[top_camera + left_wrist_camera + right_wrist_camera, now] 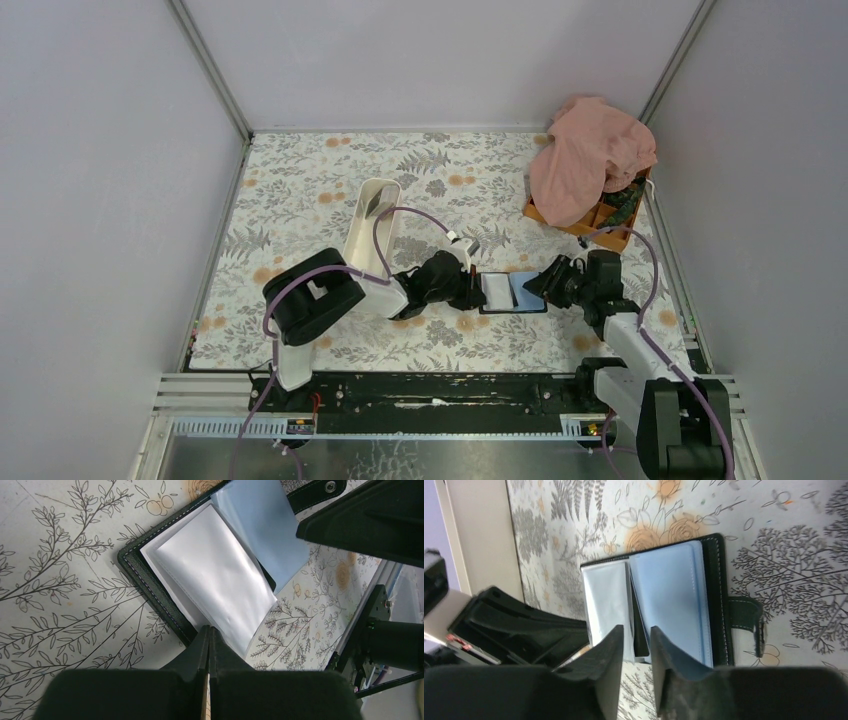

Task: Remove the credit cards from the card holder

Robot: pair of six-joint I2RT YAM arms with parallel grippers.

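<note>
Pale grey walls [100, 150] are closing in a table that is wearing a flowered cloth [300, 190]. Toward the far left of the middle, a long white tray [368, 225] is lying with its length running near to far.

Just right of it, the left gripper [209, 634] is reaching in toward the centre of the table. Its fingers are pressing flat together with no gap, and their tips are sitting at the left edge of the card holder [513, 293]. Whether they are pinching any part of it cannot be told.

That holder is lying open and flat on the cloth, between the two grippers and near the front of the table. A whitish clear sleeve [215, 580] is showing on its left half and a bluish-grey page [671, 600] on its right half (the black stitched cover is framing both). A black strap [744, 617] is sticking out from the right edge.

From the right, the right gripper [636, 630] is hovering over the holder with its fingers standing apart, the gap lining up with the fold between the two halves. Nothing is being clamped between them.

At the far right corner, an orange box [585, 225] is sitting with a pink cloth [590, 160] heaped over most of it.
</note>
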